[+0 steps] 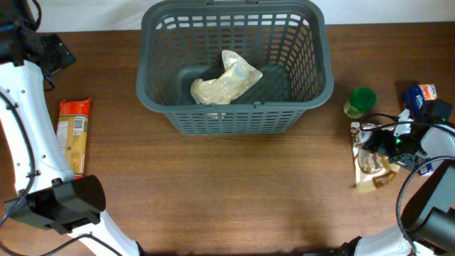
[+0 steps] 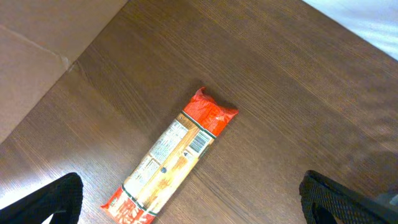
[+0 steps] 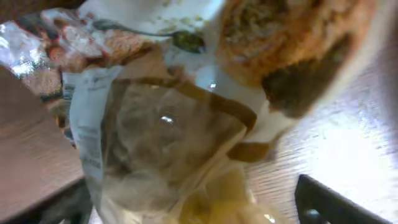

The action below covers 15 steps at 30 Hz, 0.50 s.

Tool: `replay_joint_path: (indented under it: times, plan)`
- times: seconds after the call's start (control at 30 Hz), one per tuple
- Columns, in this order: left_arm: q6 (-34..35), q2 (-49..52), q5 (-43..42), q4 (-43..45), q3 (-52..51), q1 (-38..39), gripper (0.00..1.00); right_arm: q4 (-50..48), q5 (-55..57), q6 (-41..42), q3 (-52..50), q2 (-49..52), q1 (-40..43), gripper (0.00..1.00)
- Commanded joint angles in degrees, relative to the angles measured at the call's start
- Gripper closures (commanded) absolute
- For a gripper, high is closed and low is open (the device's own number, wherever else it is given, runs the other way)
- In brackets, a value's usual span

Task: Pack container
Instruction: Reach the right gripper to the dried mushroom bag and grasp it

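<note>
Presently, dark grey lattice-sided container stands far-centre on table, pale bag inside; left gripper spread wide above orange packet; right gripper spread wide astride clear packet.

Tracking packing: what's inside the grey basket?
One pale crinkled bag lies in the basket; a dark shape beside it is unclear. Anything beneath the bag is hidden.

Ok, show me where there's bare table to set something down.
Widest free patch: the brown wooden table in front of the dark grey slotted plastic basket, between the long orange packet and the clear crumpled bag at right. Crowded: the right edge, where that bag, a green-lidded jar and a blue packet cluster.
</note>
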<state>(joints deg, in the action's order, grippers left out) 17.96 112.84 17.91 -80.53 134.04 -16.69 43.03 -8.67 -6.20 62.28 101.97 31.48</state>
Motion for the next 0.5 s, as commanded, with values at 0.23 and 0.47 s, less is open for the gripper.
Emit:
replay_joint_path:
  times: [0.23, 0.47]
  plan:
    - [-0.94, 0.09, -0.37, -0.07, -0.07, -0.26, 0.01, 0.11, 0.26, 0.02, -0.24, 0.11, -0.35, 0.96]
    - [-0.94, 0.09, -0.31, -0.44, -0.09, -0.26, 0.01, 0.44, -0.15, 0.35, -0.24, 0.09, -0.35, 0.96]
